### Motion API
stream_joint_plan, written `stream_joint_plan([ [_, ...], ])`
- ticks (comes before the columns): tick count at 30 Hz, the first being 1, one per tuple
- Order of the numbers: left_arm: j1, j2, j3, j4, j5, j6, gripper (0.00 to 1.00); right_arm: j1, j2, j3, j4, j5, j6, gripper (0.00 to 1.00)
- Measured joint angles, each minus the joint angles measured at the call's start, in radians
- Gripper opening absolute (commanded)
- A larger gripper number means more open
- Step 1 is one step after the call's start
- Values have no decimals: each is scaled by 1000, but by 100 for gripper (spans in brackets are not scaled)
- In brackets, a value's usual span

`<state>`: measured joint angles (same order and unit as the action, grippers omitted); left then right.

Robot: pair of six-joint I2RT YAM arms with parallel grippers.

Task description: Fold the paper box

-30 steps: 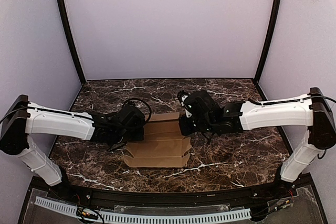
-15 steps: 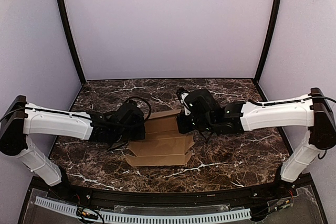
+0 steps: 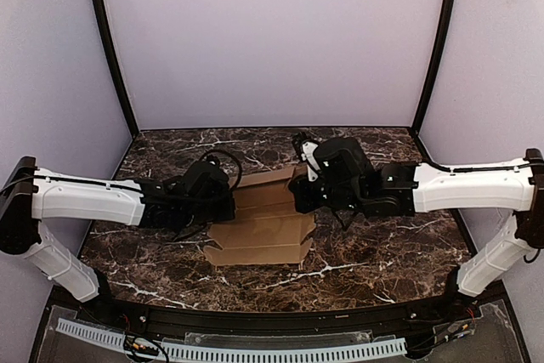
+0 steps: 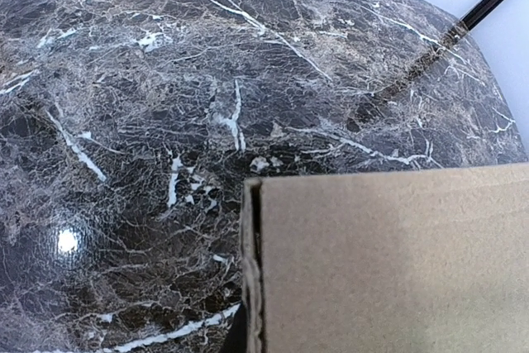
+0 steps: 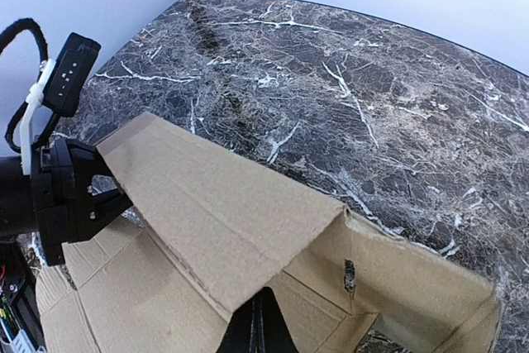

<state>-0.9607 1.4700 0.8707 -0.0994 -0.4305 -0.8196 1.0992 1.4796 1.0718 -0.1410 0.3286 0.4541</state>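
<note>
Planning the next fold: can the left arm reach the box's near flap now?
Probably yes: the paper box's near flap lies uncovered beside the left claw, though it must first release the raised panel.

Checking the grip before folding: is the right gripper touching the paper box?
Touching. The right wrist view shows a raised flap of the paper box ending against the tips of the shut right gripper, no gap.

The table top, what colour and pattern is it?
The table top is dark brown marble with white veins, clearest in the left wrist view.
</note>
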Motion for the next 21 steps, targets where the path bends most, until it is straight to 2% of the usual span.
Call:
stream_joint_plan([
  [11,31,-59,-10,64,19,13,0,7,-116,-9,-55,-19,-40,0],
  [21,62,-130,-74,133,79,23,0,9,-333,-140,28,-244,-161,0],
])
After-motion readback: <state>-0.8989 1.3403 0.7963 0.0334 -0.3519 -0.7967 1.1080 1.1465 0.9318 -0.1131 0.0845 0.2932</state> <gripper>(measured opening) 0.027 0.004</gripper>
